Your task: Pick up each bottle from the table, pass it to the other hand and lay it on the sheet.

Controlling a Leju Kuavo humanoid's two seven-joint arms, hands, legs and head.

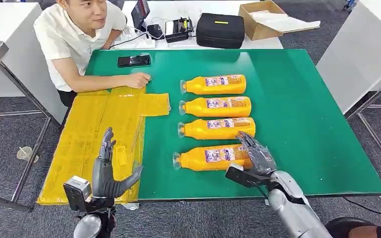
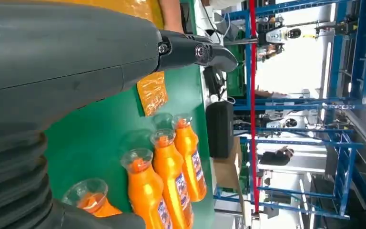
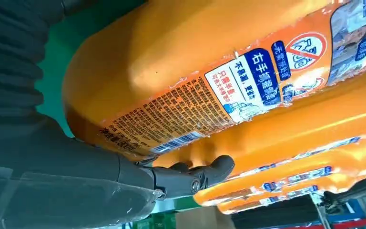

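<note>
Four orange bottles lie on their sides in a column on the green desk (image 1: 302, 124), caps toward the yellow sheet (image 1: 104, 134) that covers the desk's left side and overhangs its near edge. The nearest bottle (image 1: 211, 157) sits close to the near edge, the other three bottles (image 1: 217, 106) lined up behind it toward the far edge.

The right hand (image 1: 255, 158) is at the base end of the nearest bottle, its fingers (image 1: 248, 141) spread over that end. The right wrist view shows the fingers reaching between this bottle and the next, but whether the hand has a real grip yet I cannot tell.

The left hand (image 1: 106, 171) is raised above the sheet's near end, fingers (image 1: 108, 141) straight and apart, holding nothing.

A person (image 1: 79, 34) leans on the far left corner, one forearm resting on the desk by the sheet, a phone (image 1: 134, 60) lying just beyond. Behind the far edge sit a black case (image 1: 221, 29) and a cardboard box (image 1: 263, 20).
</note>
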